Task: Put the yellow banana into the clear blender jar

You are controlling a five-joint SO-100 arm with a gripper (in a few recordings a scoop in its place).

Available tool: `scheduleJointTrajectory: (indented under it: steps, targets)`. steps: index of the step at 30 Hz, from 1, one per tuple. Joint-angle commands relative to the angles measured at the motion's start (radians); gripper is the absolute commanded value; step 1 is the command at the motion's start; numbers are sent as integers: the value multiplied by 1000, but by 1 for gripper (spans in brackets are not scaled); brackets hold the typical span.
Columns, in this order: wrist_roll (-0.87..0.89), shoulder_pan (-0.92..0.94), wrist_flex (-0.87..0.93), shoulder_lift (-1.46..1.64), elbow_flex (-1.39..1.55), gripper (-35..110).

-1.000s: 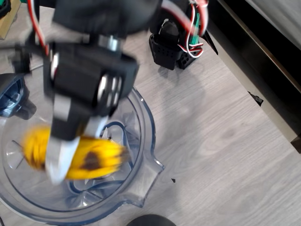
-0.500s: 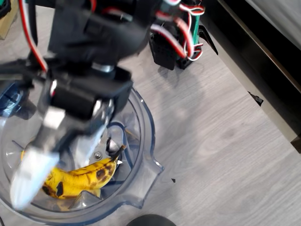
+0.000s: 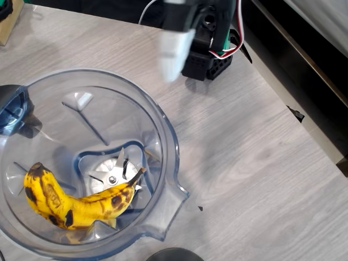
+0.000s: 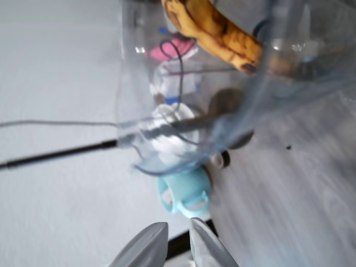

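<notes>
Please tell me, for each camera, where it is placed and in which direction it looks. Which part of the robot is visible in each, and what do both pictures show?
Overhead view: sits above the grey wooden table, looking straight down at the large clear bluish plastic blender jar; a blurred white gripper shows at the top edge.
Wrist view: rides on the arm, looking sideways along the table at the jar's wall; two pale fingertips, close together, show at the bottom edge.
Shared: the jar and the spotted yellow banana lying inside it, beside the silver blade.
</notes>
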Motion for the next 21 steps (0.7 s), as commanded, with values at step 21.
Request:
scheduleJointTrajectory:
  steps: [21]
  targets:
    - [64,-6,-218,621,1193,0]
